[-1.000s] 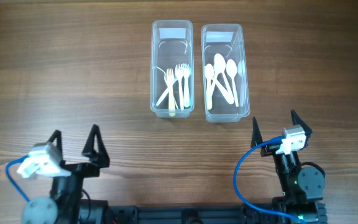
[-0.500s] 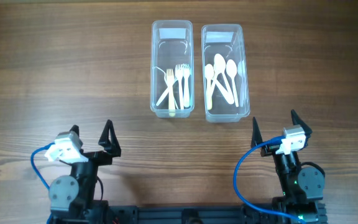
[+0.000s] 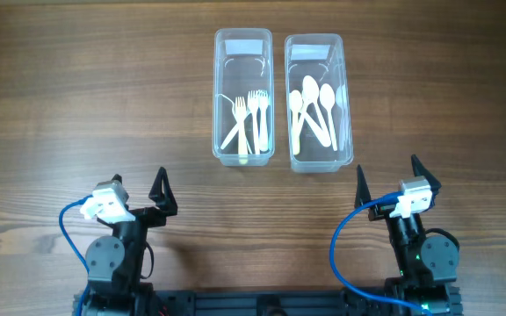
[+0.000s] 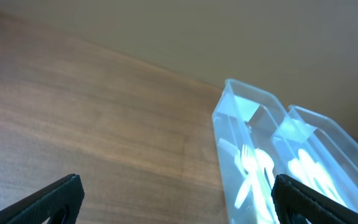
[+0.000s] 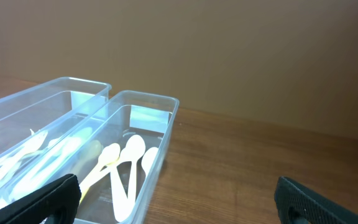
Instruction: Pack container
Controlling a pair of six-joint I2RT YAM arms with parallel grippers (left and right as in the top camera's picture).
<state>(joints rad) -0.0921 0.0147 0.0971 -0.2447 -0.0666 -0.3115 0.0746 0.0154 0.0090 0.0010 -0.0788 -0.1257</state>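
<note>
Two clear plastic containers stand side by side at the table's far middle. The left container [image 3: 243,145] holds white plastic forks [image 3: 251,118]. The right container [image 3: 347,114] holds white plastic spoons [image 3: 313,107]. My left gripper [image 3: 139,192] is open and empty at the near left. My right gripper [image 3: 386,179] is open and empty at the near right. The left wrist view shows both containers [image 4: 229,124] ahead on the right, between its open fingers [image 4: 179,199]. The right wrist view shows the spoon container [image 5: 160,152] on the left, between its open fingers [image 5: 179,199].
The wooden table [image 3: 95,105] stretches to the left and right of the containers. Blue cables [image 3: 345,250] loop at both arm bases along the near edge.
My left arm has swung to the right and turned toward the containers, staying open. The right arm and the containers have not moved.
</note>
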